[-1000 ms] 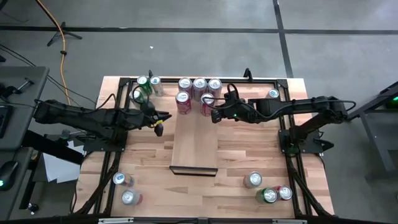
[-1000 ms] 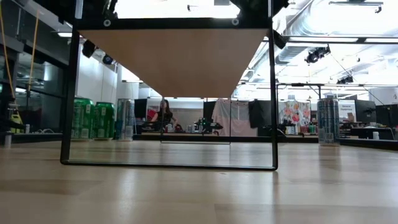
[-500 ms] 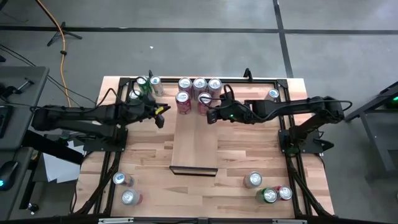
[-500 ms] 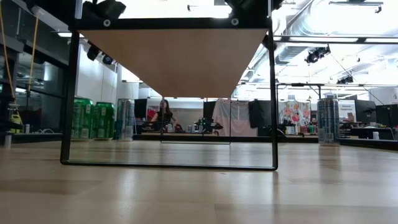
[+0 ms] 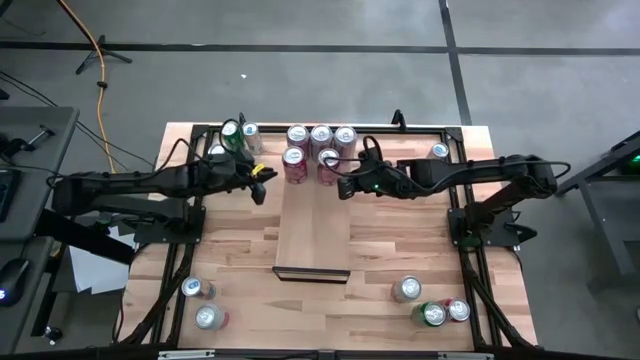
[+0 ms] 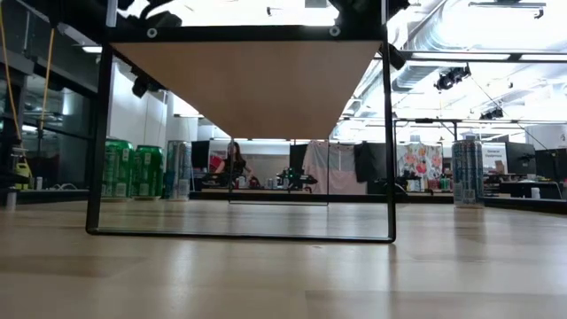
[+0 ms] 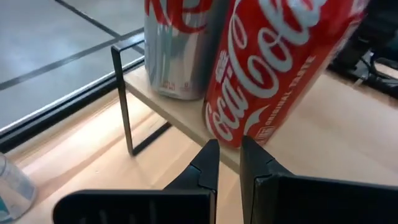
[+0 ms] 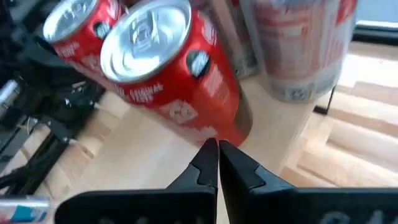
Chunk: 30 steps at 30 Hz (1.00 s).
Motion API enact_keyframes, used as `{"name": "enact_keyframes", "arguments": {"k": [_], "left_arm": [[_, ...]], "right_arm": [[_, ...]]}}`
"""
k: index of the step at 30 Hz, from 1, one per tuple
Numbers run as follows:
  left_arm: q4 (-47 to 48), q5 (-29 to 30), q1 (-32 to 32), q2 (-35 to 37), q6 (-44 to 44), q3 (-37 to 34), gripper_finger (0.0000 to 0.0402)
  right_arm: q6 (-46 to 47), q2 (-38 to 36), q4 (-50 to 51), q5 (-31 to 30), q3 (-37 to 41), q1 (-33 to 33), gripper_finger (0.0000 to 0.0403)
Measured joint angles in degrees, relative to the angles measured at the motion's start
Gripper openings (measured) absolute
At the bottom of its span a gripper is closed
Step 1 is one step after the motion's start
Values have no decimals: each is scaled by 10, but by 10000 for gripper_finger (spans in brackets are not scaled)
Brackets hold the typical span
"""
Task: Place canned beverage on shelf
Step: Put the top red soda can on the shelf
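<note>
Grey concrete floor surrounds the butcher-block table point(image 5: 240, 250), on which the shelf point(image 5: 313, 215) is set lengthwise at the middle, raised on a thin dark frame as seen in the low view. Five cans point(image 5: 320, 136) are gathered on the shelf's far end, three in a back row and two in front of them.

Compared with one second ago, the left pincer point(image 5: 258, 180) has been carried from the open table towards the shelf's far left corner and is now found just beside it, near the red can point(image 5: 294, 160) at the front left of the group. The right pincer point(image 5: 343, 183) is found nearly where it was, beside the front right can point(image 5: 329, 161), after a slight shift half a second ago.

Coca-Cola script is read on the red can point(image 7: 280, 68) in the left wrist view, with a silver and red can point(image 7: 180, 46) behind it at the shelf's corner.

Both pincers are seen clenched and nothing is grasped: the left fingers point(image 7: 205, 165) are held almost together just short of the red can, and the right fingers point(image 8: 208, 162) are pressed together at the base of a tilted-looking red can point(image 8: 180, 74). Further cans point(image 5: 432, 312) are scattered at the table's corners.
</note>
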<state>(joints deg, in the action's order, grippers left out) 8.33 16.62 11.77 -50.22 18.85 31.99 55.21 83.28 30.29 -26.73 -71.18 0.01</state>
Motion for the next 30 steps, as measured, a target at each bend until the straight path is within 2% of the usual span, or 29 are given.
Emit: {"name": "enact_keyframes", "arguments": {"k": [12, 19, 30], "left_arm": [[-99, -2, 0, -69, -11, -12, 0], [-121, -1, 5, -107, -9, -12, 0], [-116, 0, 7, -92, -5, -12, 0]], "right_arm": [[-2, 9, -29, 8, -1, -28, 0], [-12, 24, -45, 17, -1, -30, 0], [-16, 35, -82, 16, 0, -30, 0]]}}
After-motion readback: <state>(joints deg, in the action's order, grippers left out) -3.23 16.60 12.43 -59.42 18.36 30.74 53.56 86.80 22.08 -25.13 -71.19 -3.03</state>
